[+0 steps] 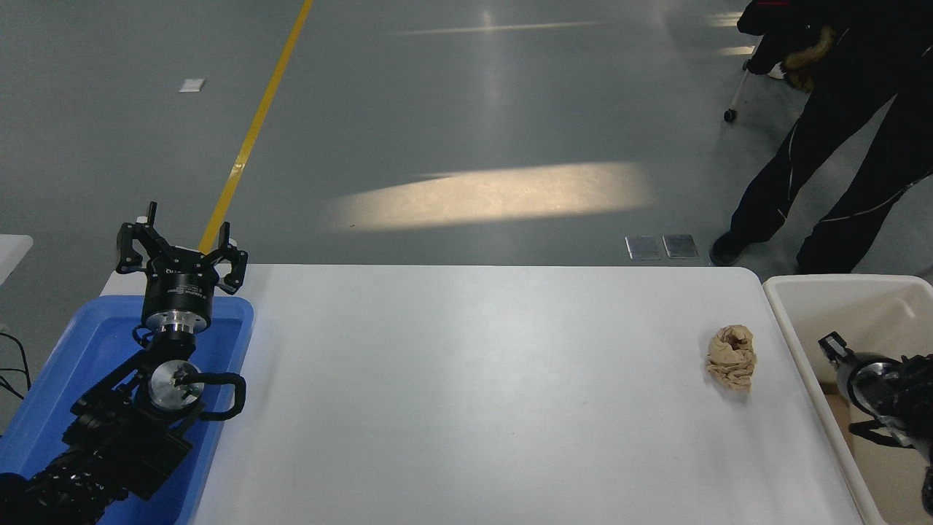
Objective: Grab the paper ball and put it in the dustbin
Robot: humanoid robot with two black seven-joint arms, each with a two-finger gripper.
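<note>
The paper ball [731,357], a tan wrinkled wad, lies on the white table [474,379] near its right edge. The dustbin [791,328], a cream-white tub, stands just right of the table, cut off by the picture's edge. My right arm comes in from the right edge, over the inside of the dustbin. Only part of my right gripper [838,348] shows, a hand's width right of the ball. My left gripper [178,237] is parked over the blue tray at the left, open and empty.
A blue tray [87,350] sits at the table's left end under my left arm. A person in dark clothes [838,146] stands on the floor beyond the table's far right corner. A yellow floor line [255,124] runs behind the table.
</note>
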